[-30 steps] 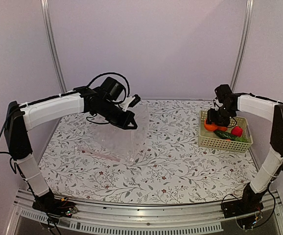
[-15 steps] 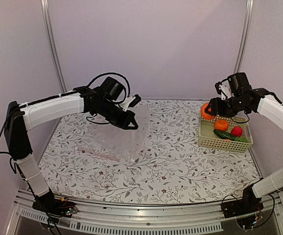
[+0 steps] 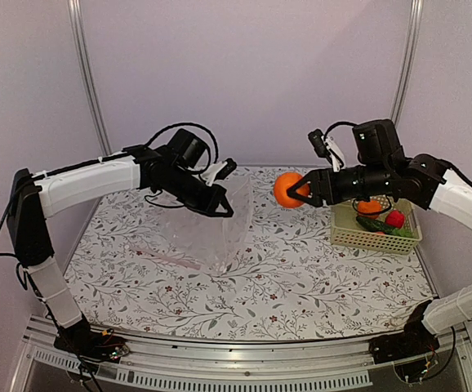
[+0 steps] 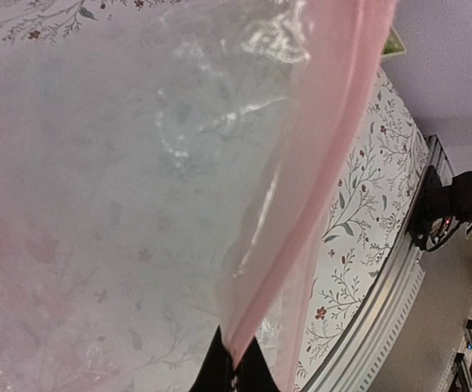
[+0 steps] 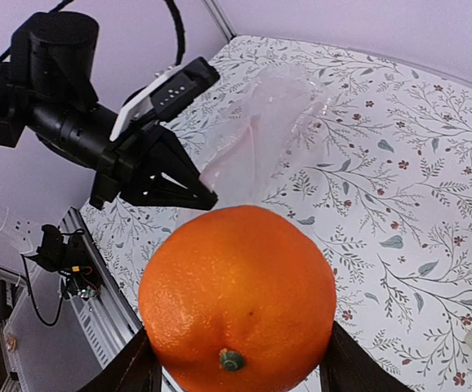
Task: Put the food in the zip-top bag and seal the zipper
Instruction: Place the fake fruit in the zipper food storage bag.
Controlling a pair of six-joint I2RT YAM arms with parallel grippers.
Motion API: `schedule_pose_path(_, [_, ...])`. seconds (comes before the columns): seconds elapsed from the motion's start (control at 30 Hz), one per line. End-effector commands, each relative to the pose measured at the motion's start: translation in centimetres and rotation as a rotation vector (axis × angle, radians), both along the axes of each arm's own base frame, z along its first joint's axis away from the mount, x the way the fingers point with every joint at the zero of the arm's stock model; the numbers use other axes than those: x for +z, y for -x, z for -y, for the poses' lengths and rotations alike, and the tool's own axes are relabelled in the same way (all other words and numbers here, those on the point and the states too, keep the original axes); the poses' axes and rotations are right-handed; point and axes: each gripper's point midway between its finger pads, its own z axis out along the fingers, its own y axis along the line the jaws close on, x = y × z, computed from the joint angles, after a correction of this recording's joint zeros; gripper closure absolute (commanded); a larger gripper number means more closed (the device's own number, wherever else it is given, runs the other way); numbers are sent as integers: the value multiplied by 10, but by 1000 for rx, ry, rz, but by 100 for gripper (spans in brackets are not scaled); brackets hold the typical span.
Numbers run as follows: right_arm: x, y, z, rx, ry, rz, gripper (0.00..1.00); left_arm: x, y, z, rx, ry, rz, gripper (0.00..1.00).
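My right gripper (image 3: 295, 190) is shut on an orange (image 3: 287, 189) and holds it in the air between the basket and the bag; the orange fills the lower middle of the right wrist view (image 5: 238, 298). The clear zip-top bag (image 3: 207, 222) stands on the table with its mouth held up. My left gripper (image 3: 223, 208) is shut on the bag's pinkish zipper strip (image 4: 318, 163), also seen in the right wrist view (image 5: 206, 198). A second orange (image 3: 370, 207), the green cucumber (image 3: 376, 224) and the small red fruit (image 3: 394, 218) lie in the basket.
The pale yellow-green lattice basket (image 3: 358, 238) stands at the right back of the flower-patterned table (image 3: 301, 278). The table's metal front rail (image 3: 244, 371) runs along the near edge. Pale walls with metal posts close the back.
My right gripper has lifted one orange out of the basket and carried it left, toward the bag. The left arm holds the bag's edge as before.
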Motion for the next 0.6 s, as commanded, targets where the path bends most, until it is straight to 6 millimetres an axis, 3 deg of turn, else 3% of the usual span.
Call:
schedule_pose_path(0.0, [26, 14, -44, 96, -133, 52, 44, 16, 2, 0, -5, 53, 8, 100])
schedule_pose_path(0.3, [13, 18, -95, 180, -190, 34, 44, 19, 6, 2, -23, 73, 5, 100])
schedule_pose_path(0.57, [-11, 3, -115, 164, -199, -4, 45, 26, 9, 5, -44, 106, 18, 100])
